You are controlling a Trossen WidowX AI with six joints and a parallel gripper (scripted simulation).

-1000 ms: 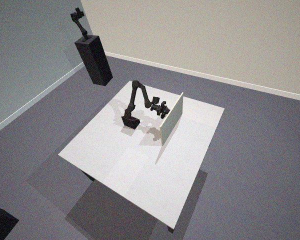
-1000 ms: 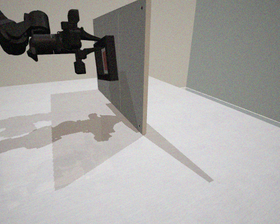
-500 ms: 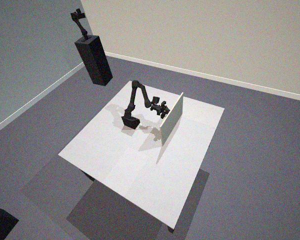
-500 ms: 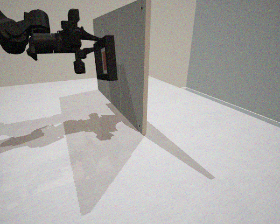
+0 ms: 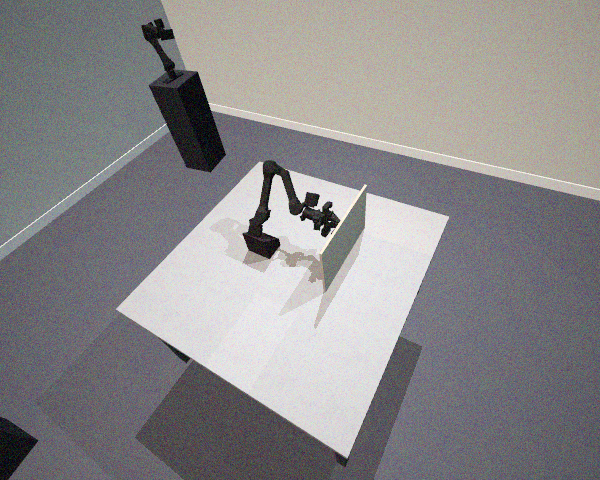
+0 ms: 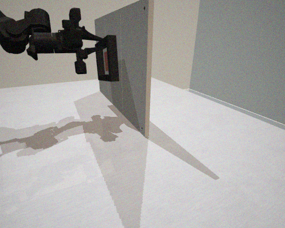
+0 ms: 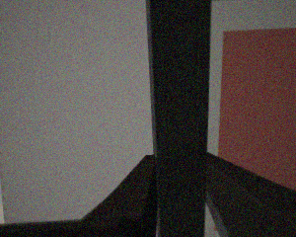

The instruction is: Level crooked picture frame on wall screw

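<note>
The black picture frame [image 6: 114, 66] [image 7: 180, 74], with a red picture [image 6: 106, 61] [image 7: 261, 99] on a pale mat, is at the front face of the upright grey board [image 5: 344, 242] [image 6: 134, 49] [image 7: 69, 99]. My gripper [image 5: 337, 222] [image 6: 100, 43] [image 7: 176, 162] is shut on the frame's top bar, one finger above the bar and one inside the opening. The bar runs almost straight up and down in the wrist view. I cannot tell whether the frame is exactly level. The screw and the notched strip are hidden behind the frame. In the top view the board hides the frame.
The board stands on the white table [image 5: 228, 320] [image 6: 64, 196], with the arm's base [image 5: 261, 244] on the gripper's side of it. A second dark arm [image 5: 160, 49] stands on a black pedestal [image 5: 189, 118] away from the table. Shadows fall around the board.
</note>
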